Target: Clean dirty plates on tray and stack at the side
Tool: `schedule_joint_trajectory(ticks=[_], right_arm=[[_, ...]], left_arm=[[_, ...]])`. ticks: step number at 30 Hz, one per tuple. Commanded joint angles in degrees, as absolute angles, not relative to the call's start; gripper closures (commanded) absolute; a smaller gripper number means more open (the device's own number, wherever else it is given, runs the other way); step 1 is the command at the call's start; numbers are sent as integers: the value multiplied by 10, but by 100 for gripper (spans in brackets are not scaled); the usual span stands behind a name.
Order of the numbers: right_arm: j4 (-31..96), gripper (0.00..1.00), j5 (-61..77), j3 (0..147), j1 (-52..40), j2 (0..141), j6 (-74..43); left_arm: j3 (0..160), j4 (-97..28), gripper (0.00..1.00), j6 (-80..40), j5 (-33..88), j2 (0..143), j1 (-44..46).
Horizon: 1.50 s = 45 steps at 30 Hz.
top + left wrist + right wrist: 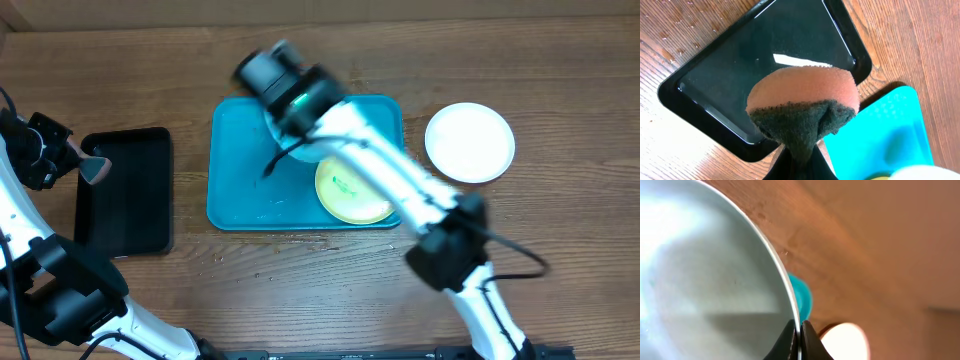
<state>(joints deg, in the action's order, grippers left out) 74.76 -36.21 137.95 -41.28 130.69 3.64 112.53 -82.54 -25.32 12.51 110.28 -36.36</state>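
The teal tray (240, 185) lies mid-table. The yellow-green plate (345, 195), with a green smear, sits at the tray's right front. My right gripper (799, 335) is shut on the rim of the light blue plate (705, 280) and holds it tilted above the tray; in the overhead view the arm hides most of this plate (303, 153). The white plate (470, 142) lies on the table to the right of the tray, and also shows in the right wrist view (845, 341). My left gripper (800, 162) is shut on an orange and dark green sponge (802, 97) above the black tray.
A smaller black rectangular tray (125, 190) lies left of the teal tray, also in the left wrist view (715, 75). A corner of the teal tray (890, 130) shows beside it. The right arm crosses over the teal tray's right half.
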Motion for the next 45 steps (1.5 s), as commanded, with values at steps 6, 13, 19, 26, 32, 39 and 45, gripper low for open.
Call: schedule_joint_trajectory(ticks=[6, 13, 19, 26, 32, 39, 45], right_arm=[[878, 96, 20, 1372, -152, 1238, -16], [919, 96, 69, 1278, 29, 1238, -18], [901, 96, 217, 1221, 89, 1238, 12], [851, 96, 352, 1218, 7, 1238, 75], [693, 96, 136, 1178, -154, 1239, -88], [542, 96, -34, 1079, -292, 1240, -186], [439, 96, -53, 1012, -356, 1243, -228]], left_arm=[[1126, -824, 96, -242, 138, 1106, -359], [1126, -823, 96, -242, 149, 1106, -356], [1126, -820, 96, -242, 149, 1106, -344], [1126, -812, 96, -198, 151, 1110, -300], [1126, -800, 96, -164, 150, 1110, -240], [1126, -797, 96, -163, 149, 1110, -210], [1124, -796, 96, -163, 149, 1111, -183]])
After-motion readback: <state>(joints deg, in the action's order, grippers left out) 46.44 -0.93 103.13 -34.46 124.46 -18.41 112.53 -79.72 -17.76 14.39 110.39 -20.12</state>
